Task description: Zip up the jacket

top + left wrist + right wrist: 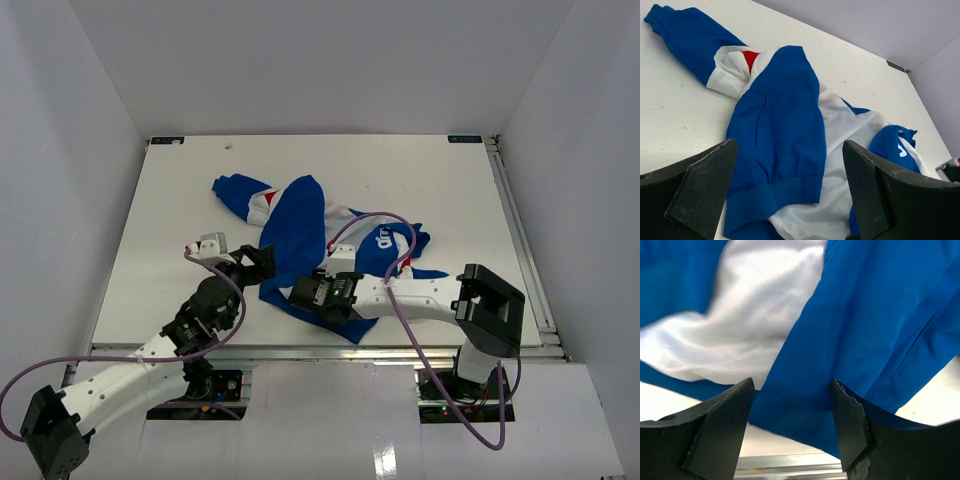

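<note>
Jacket (pixel 300 232) fabric lies close below the right hand only. The left hand (pixel 790 197) is released, fingers spread wide in the air well above the table. The right hand (pixel 792 422) is also released, fingers apart over the blue bottom edge beside white lining. The jacket lies open and crumpled mid-counter (pixel 170 215), one sleeve (pixel 236 190) reaching toward the far left.

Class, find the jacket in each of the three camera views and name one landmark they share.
Top external: jacket lies crumpled, mid-table.
Left wrist: fills the centre of the picture.
Right wrist: fills almost the whole frame.
Shared landmark: white lining beside the blue panel.
</note>
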